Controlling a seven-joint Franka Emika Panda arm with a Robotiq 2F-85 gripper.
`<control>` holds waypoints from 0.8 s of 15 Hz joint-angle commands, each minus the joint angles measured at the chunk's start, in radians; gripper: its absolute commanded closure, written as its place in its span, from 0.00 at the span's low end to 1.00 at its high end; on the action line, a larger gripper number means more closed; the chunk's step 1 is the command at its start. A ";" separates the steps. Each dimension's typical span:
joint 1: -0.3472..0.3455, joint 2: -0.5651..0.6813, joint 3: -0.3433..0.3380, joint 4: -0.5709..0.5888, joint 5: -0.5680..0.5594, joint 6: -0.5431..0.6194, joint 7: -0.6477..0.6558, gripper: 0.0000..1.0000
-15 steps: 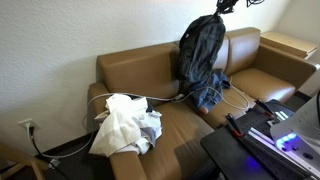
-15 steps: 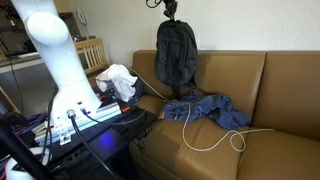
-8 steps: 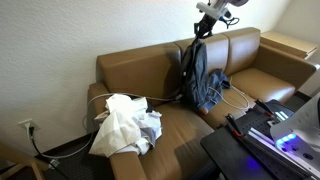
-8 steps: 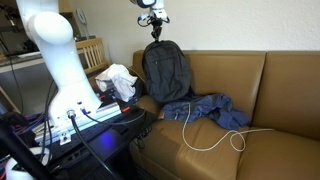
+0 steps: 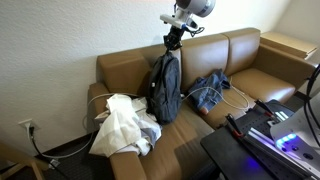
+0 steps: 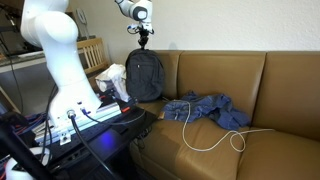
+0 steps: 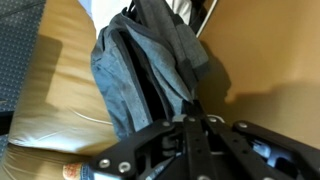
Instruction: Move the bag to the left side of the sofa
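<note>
Robotiq gripper [image 5: 171,44] is clamped on the top handle of the dark grey fabric backpack [image 5: 165,90], fingers pinched together in the wrist view. Backpack hangs upright against the backrest of the brown leather sofa [image 5: 125,66], bottom at seat level; cannot tell if it rests there. It sits between the crumpled white cloth pile [image 5: 125,125] near one armrest and the blue denim garment [image 5: 210,92]. White cable [image 6: 215,136] loops on the seat beside the denim. Wooden side table [image 5: 290,42] stands past the far armrest.
</note>
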 commanded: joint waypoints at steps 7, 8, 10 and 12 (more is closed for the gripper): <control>0.135 0.312 -0.169 0.180 -0.278 0.481 0.272 1.00; 0.135 0.318 -0.178 0.173 -0.275 0.486 0.283 0.74; 0.135 0.283 -0.188 0.129 -0.292 0.435 0.259 0.67; 0.136 0.233 -0.202 0.088 -0.330 0.444 0.229 0.53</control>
